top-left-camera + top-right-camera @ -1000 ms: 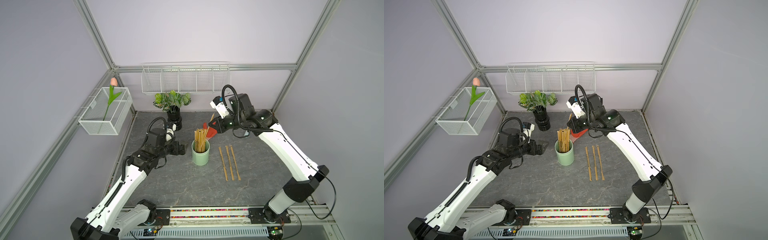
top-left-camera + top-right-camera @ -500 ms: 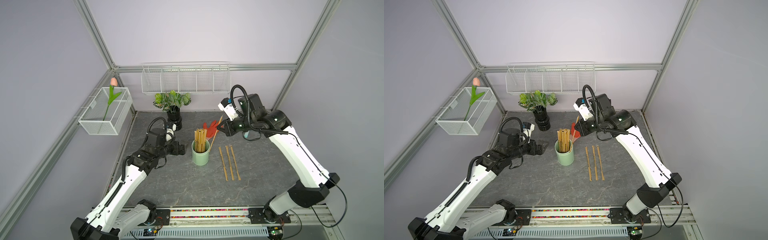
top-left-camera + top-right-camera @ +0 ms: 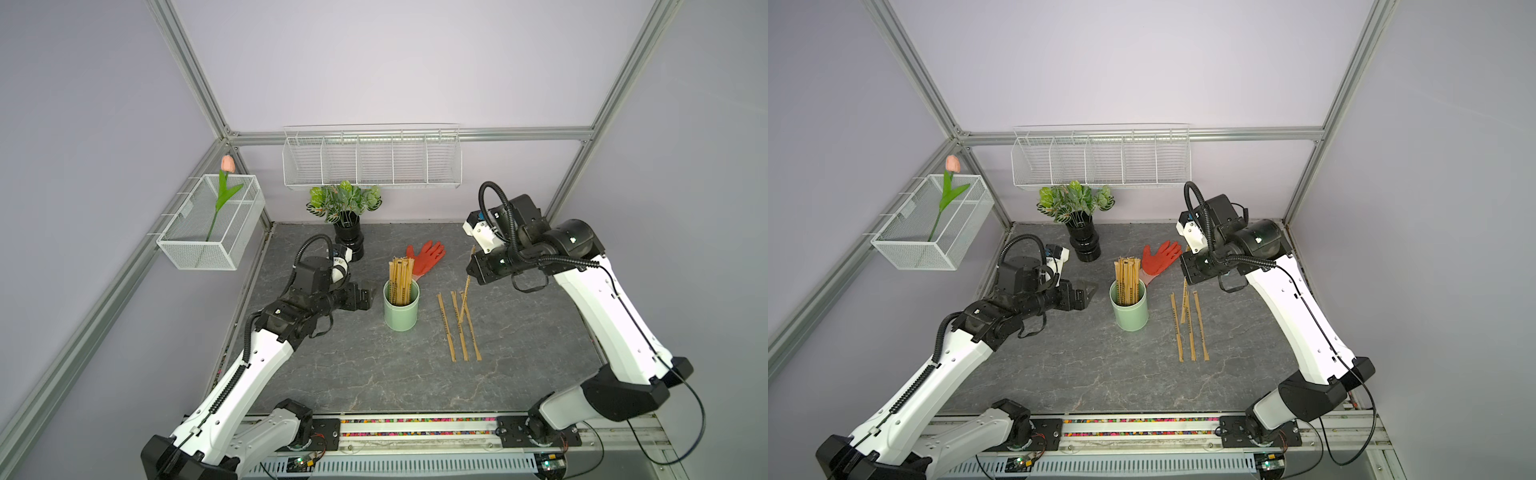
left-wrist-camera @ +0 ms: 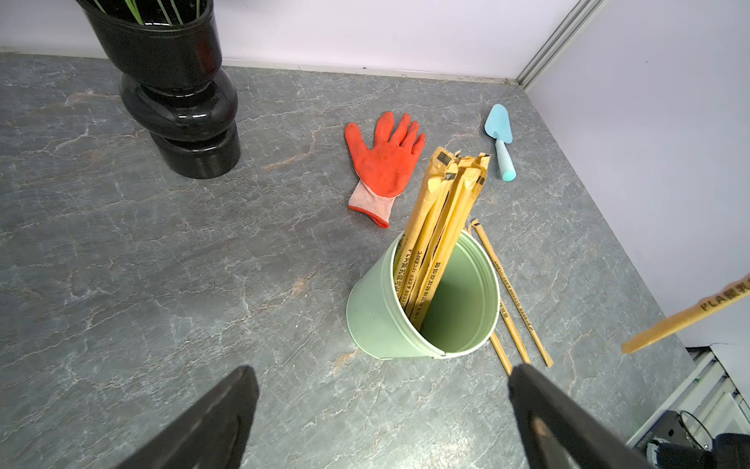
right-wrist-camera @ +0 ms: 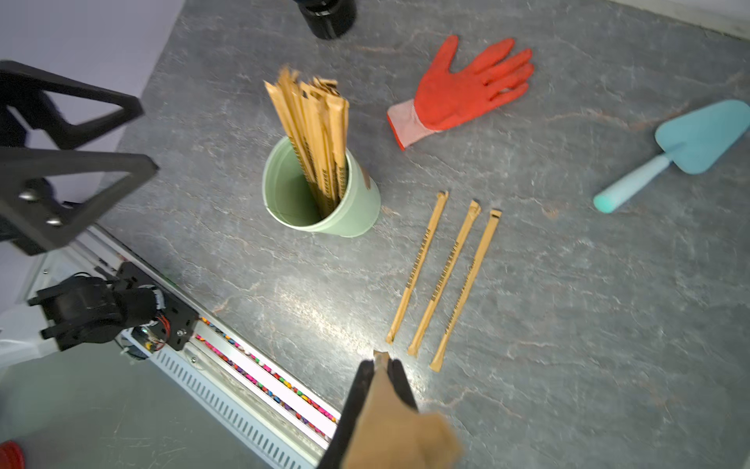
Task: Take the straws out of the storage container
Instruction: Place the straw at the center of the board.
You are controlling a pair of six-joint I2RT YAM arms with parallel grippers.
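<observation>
**A:** Tan paper straws: how many are out of the green cup?

**B:** Three loose straws lie on the table just right of it. A fourth straw hangs pinched in the right gripper over them. Most are left, standing in the cup at mid-table.

**A:** Room?

**B:** Bare table near and right; a red glove lies farther back. The left gripper stands wide, left of the cup.

The right tool pinches a straw above three straws lying flat.

The clamped straw is blurred near the lens; an edge cuts off the black vase.
</observation>
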